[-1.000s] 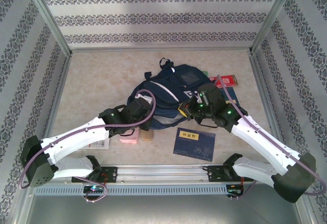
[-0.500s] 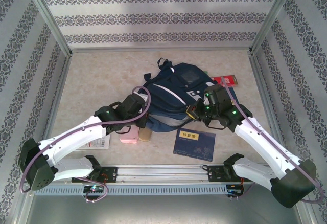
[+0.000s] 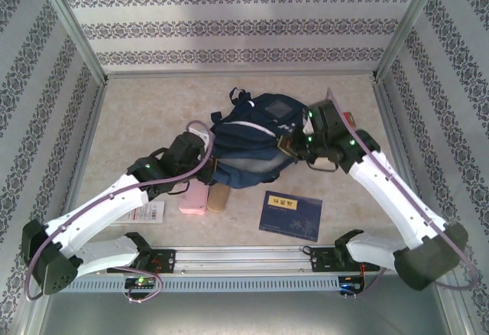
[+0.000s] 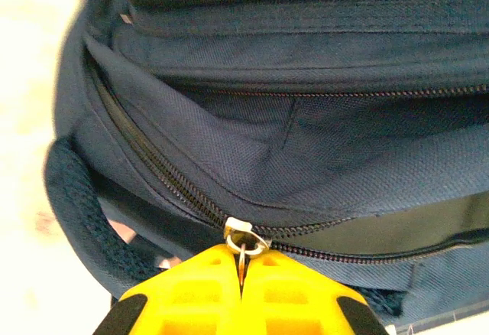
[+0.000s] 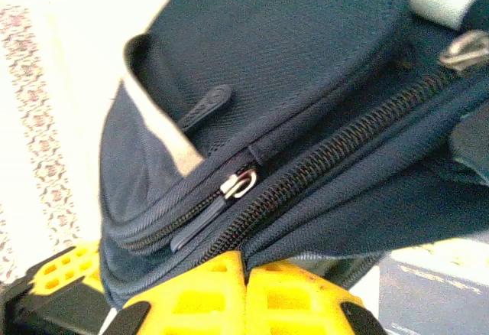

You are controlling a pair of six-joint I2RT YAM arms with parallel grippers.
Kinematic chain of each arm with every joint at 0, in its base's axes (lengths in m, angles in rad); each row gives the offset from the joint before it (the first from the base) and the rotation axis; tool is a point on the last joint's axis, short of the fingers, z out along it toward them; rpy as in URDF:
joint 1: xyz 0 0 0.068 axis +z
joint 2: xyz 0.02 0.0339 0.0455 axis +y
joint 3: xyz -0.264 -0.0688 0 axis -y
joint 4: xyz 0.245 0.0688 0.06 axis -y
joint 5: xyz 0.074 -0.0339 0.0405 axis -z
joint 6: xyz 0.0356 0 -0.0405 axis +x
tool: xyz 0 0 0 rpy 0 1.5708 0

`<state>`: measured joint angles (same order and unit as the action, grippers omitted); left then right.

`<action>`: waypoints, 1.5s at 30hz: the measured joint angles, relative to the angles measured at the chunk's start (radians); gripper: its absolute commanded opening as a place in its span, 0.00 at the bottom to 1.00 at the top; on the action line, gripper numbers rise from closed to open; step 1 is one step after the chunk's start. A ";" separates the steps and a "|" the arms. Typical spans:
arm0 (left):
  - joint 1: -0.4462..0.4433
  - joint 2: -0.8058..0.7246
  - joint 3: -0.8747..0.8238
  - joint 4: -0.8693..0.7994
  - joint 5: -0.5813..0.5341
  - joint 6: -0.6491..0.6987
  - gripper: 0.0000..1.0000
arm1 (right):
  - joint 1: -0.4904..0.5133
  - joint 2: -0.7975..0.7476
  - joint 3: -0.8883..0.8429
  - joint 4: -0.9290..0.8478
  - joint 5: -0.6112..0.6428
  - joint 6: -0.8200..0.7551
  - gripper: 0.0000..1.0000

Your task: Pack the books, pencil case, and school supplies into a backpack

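The dark navy backpack (image 3: 256,140) lies mid-table, stretched between both grippers. My left gripper (image 3: 200,154) sits at its left end; in the left wrist view the yellow jaws (image 4: 243,257) are shut on the metal zipper pull (image 4: 244,237) of a partly open zipper. At the backpack's right end my right gripper (image 3: 295,144) is shut, and its wrist view shows it (image 5: 246,265) pinching a fold of backpack fabric (image 5: 306,220) below a closed zipper. A thin navy book (image 3: 290,215) lies flat near the front. A pink pencil case (image 3: 194,197) lies under the left arm.
A tan oblong item (image 3: 218,198) lies beside the pink case. A white packet with red print (image 3: 149,211) peeks out under the left arm. A red item (image 3: 348,116) shows behind the right wrist. Metal frame posts and patterned walls enclose the table.
Both grippers have moved toward the far side, carrying the backpack with them. The backpack now looks bunched and narrower, and the pink case and tan item are more exposed.
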<state>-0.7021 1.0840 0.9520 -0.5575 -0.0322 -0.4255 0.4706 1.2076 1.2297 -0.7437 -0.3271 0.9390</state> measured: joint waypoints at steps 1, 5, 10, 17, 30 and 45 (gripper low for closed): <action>0.017 -0.033 0.003 0.000 -0.020 0.000 0.00 | 0.012 0.046 0.089 -0.005 -0.010 -0.032 0.00; 0.048 -0.135 0.004 0.003 -0.071 0.000 0.00 | 0.025 0.186 0.290 -0.015 -0.063 -0.158 0.00; 0.049 -0.222 -0.045 0.022 -0.036 -0.008 0.00 | 0.020 0.214 0.252 -0.014 -0.066 -0.304 0.00; -0.059 -0.092 -0.183 0.150 0.087 -0.054 0.00 | -0.091 0.236 0.018 -0.031 -0.039 -0.333 0.36; -0.184 0.175 -0.144 0.283 0.089 -0.097 0.00 | -0.030 -0.088 -0.156 0.022 0.067 -0.023 0.55; -0.241 0.224 -0.090 0.298 0.084 -0.103 0.00 | 0.162 -0.087 -0.438 0.296 0.039 0.504 0.56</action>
<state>-0.9432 1.3079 0.8623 -0.2600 0.0521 -0.5285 0.6323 1.1206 0.7914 -0.4477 -0.2886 1.4425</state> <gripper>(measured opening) 0.060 0.553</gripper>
